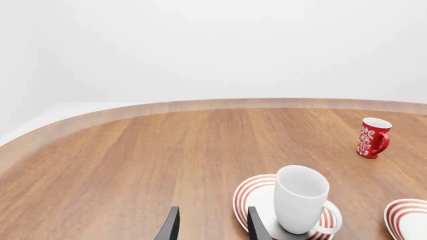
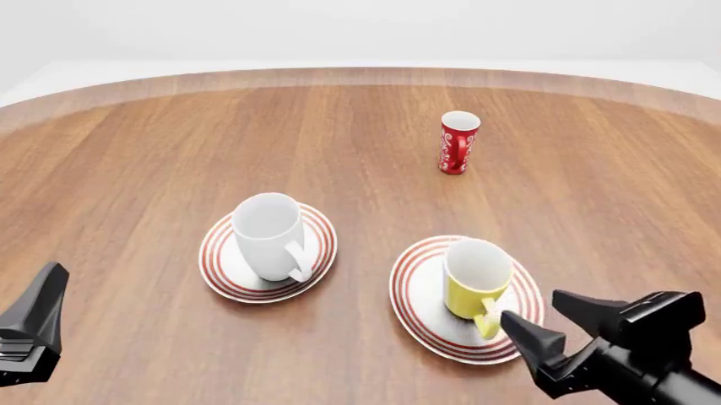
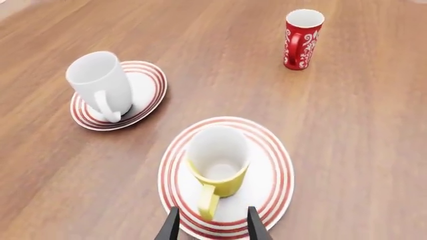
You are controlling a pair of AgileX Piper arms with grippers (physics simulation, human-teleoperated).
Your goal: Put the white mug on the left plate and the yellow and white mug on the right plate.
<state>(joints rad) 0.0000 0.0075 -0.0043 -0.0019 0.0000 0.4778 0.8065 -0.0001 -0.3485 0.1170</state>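
Note:
The white mug (image 2: 268, 234) stands upright on the left plate (image 2: 221, 272), its handle toward the arms' side. The yellow and white mug (image 2: 474, 283) stands upright on the right plate (image 2: 411, 295). My left gripper (image 2: 34, 331) hangs at the near left, apart from both plates. In the left wrist view it (image 1: 212, 226) is open and empty, beside the white mug (image 1: 300, 199). My right gripper (image 2: 555, 325) sits just in front of the right plate. In the right wrist view it (image 3: 212, 227) is open, with the yellow mug's handle (image 3: 207, 202) just ahead of its fingertips.
A slim red mug (image 2: 458, 142) with a white pattern stands upright farther back, right of centre. The round wooden table's far edge (image 2: 360, 74) curves across the back, with a white wall beyond.

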